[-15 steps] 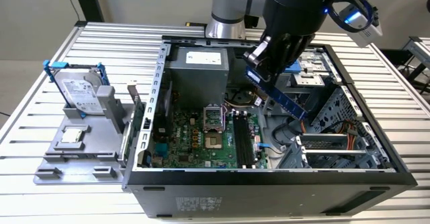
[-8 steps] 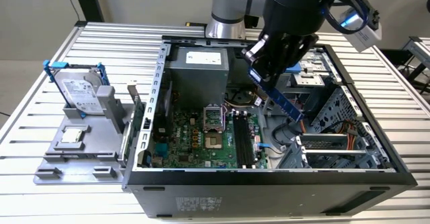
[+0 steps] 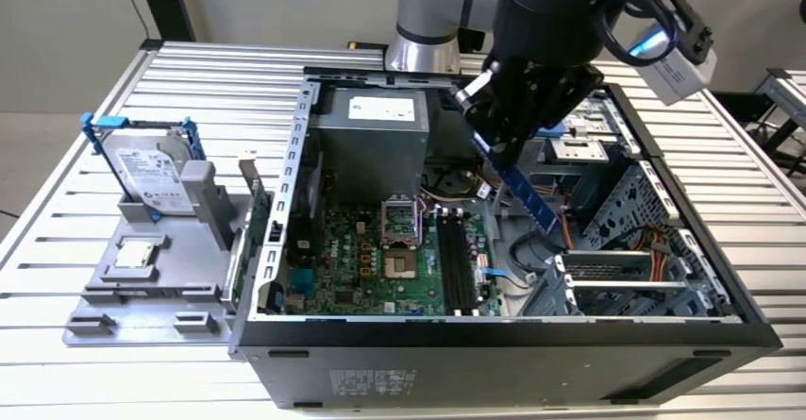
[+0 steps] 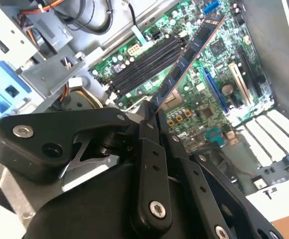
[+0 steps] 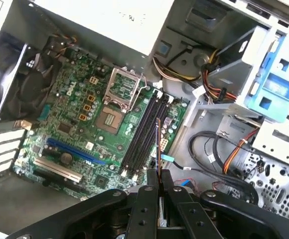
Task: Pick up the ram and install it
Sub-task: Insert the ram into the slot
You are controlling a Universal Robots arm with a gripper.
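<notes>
- Above the open computer case (image 3: 504,330), the gripper (image 3: 500,144) hangs from the arm. Its fingers (image 4: 148,159) are pressed in on one end of the ram (image 3: 529,193), with only the board's thickness between them.
- Both wrist views show the same pinch: the gripper (image 4: 149,107) (image 5: 158,175) clamps the stick by its flat faces, and nothing else touches it.
- From the grip, the ram (image 4: 189,50) slants down into the case with its chips showing. The first wrist view catches it edge-on (image 5: 158,144).
- Its free end hovers over the cables beside the motherboard (image 3: 365,260), near the black memory slots (image 3: 456,260) but apart from them, so it is not seated.
- Beside those slots, on the exterior view's left, the processor socket (image 3: 400,217) stands open.
- Farther back in the case stands a grey power supply (image 3: 372,132).
- The case lies on its side on a slatted metal counter (image 3: 75,382).
- On the exterior view's left, well apart from the gripper, a grey fixture (image 3: 189,293) holds a silver hard drive (image 3: 158,170) upright in a blue frame. A small square processor chip (image 3: 136,255) lies flat in front of it.
- Behind the counter I see a plain pale wall.
</notes>
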